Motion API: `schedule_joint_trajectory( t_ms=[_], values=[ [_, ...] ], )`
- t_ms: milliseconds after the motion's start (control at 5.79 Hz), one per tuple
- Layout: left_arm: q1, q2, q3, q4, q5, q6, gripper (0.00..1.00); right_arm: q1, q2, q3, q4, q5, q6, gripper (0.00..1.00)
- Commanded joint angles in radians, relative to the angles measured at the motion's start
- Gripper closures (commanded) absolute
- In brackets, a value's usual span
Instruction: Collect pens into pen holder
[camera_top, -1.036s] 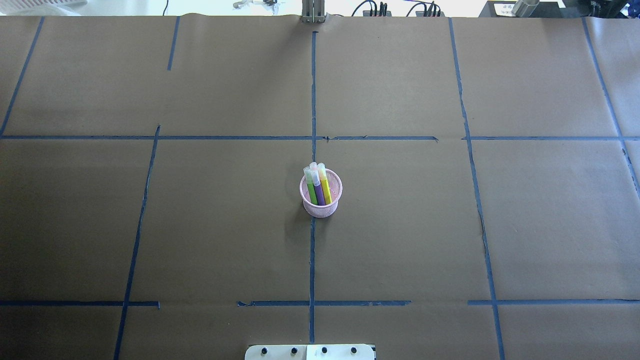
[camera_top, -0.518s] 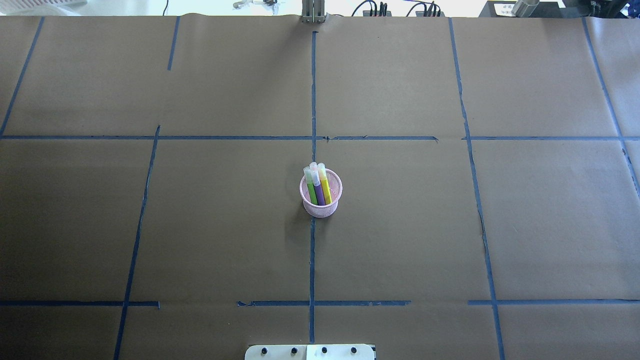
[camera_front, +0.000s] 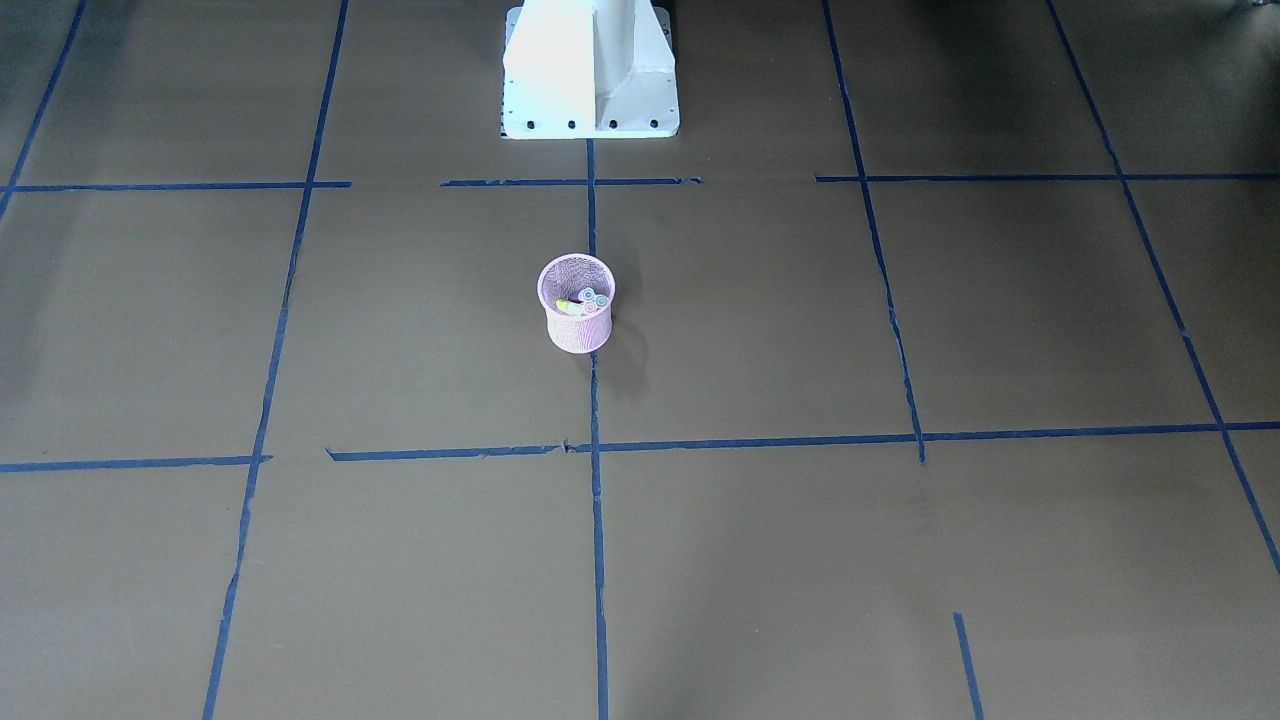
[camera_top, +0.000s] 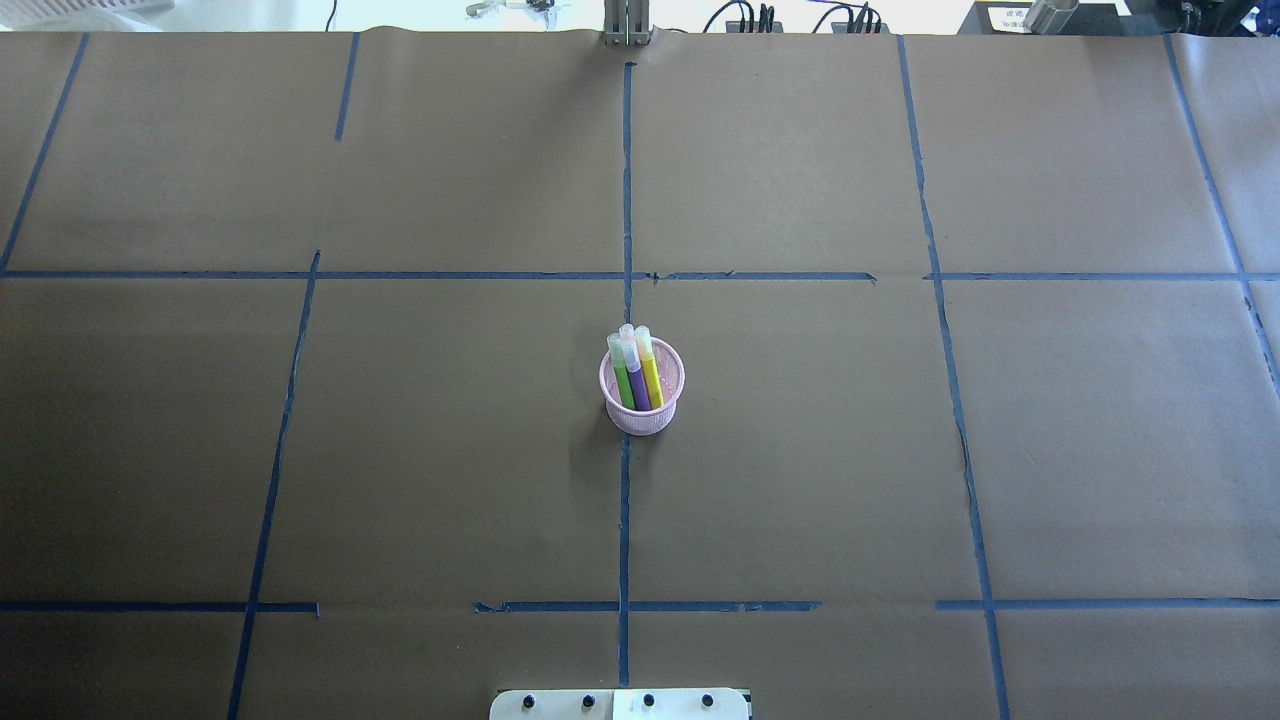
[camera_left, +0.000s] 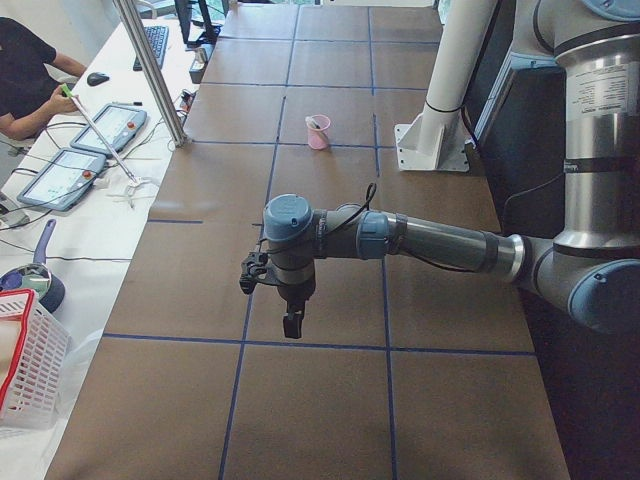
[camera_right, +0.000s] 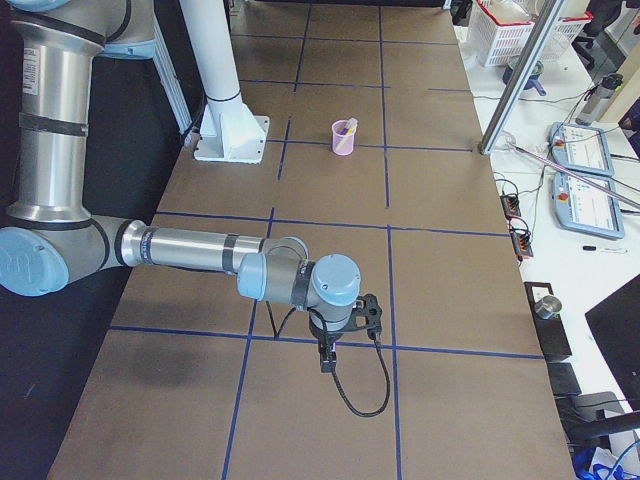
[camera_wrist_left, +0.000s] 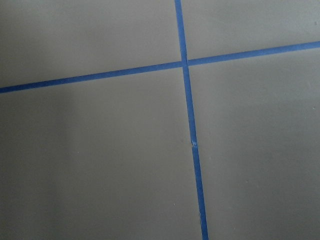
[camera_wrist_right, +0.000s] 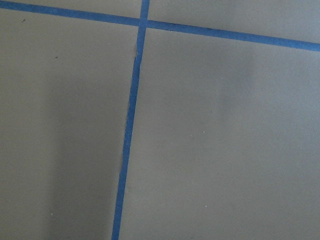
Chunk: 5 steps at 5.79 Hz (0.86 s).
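The pink mesh pen holder (camera_top: 642, 420) stands upright at the table's middle, on the central blue tape line. The green pen (camera_top: 623, 383), the purple pen (camera_top: 638, 388) and the yellow pen (camera_top: 652, 378) stand inside it, whitish caps up, leaning toward the far rim. The holder also shows in the front-facing view (camera_front: 575, 335), in the left view (camera_left: 318, 133) and in the right view (camera_right: 343, 140). My left gripper (camera_left: 291, 328) hangs over bare table far from the holder; I cannot tell if it is open. My right gripper (camera_right: 327, 362) does likewise, and I cannot tell if it is open either.
Brown paper with a blue tape grid (camera_top: 625, 200) covers the table. The white robot base (camera_front: 590, 70) stands at the near edge. A metal pole (camera_left: 150, 70) and an operators' desk with tablets (camera_left: 95, 140) lie beyond the far edge. Both wrist views show only paper and tape.
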Motion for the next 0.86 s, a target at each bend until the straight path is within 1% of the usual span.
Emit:
schedule_joint_trajectory(
  t_ms=[0,173,690],
  values=[
    [0.001,0.027,0.024,-0.010,-0.004,0.001,0.00,0.000,0.002,0.002,0.001,0.003,0.004,0.00],
    [0.006,0.021,0.031,-0.010,-0.004,-0.002,0.00,0.000,0.003,0.016,0.000,0.014,0.006,0.00],
    [0.007,0.013,0.004,-0.004,-0.009,0.005,0.00,0.000,0.001,0.022,0.000,0.017,0.008,0.00]
  ],
)
